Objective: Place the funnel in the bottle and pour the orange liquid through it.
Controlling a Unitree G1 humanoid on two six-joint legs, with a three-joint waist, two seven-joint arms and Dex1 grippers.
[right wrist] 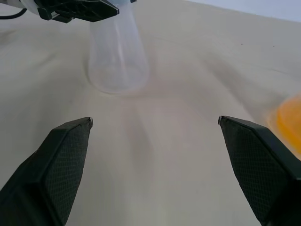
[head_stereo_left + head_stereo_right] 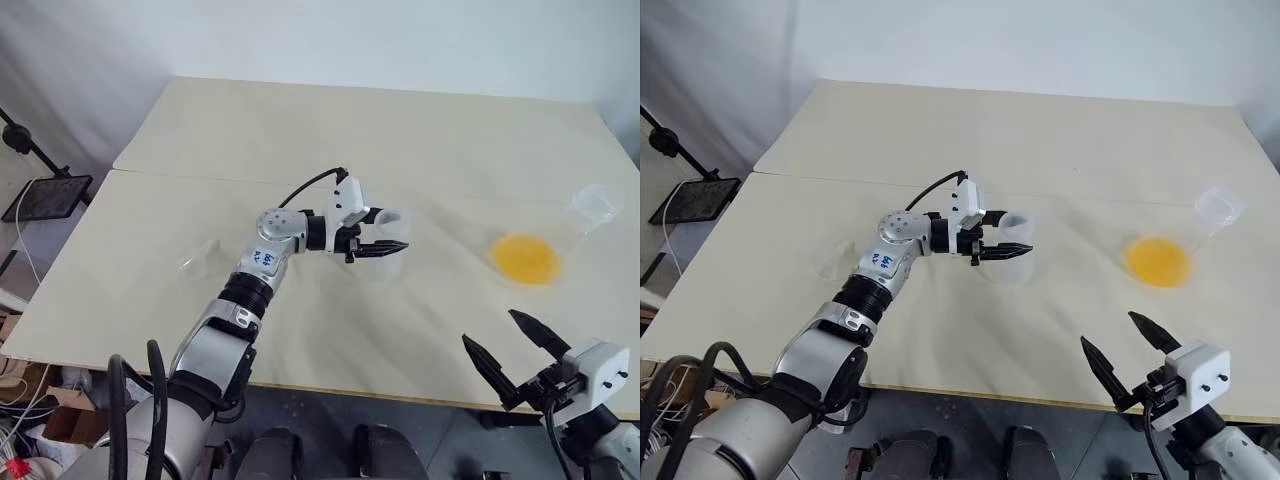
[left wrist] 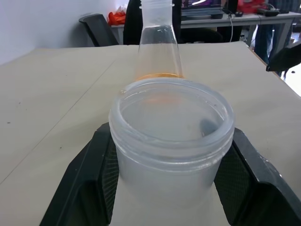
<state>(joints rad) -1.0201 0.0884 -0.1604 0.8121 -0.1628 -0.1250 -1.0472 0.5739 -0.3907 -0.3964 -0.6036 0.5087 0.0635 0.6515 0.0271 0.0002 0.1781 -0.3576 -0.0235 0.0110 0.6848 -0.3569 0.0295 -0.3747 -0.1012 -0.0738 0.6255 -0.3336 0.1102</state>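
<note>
Gripping the neck of the bottle just below its round rim, the left gripper reaches across the middle of the pale table, its two black fingers set one on each side of the frosted plastic and partly open around it — the bottle stands upright on its base. Beyond it, toward the robot's right, a larger clear flask stands upright on the tabletop with the orange liquid pooled bright in its wide base and its open neck pointing up. On the other side of the left arm, well apart from both vessels, the small clear funnel lies on the table near the left edge, barely visible against the wood. Down at the near edge, the right gripper hovers low with its fingers spread wide and nothing between them — pointed toward the bottle and well short of it.
</note>
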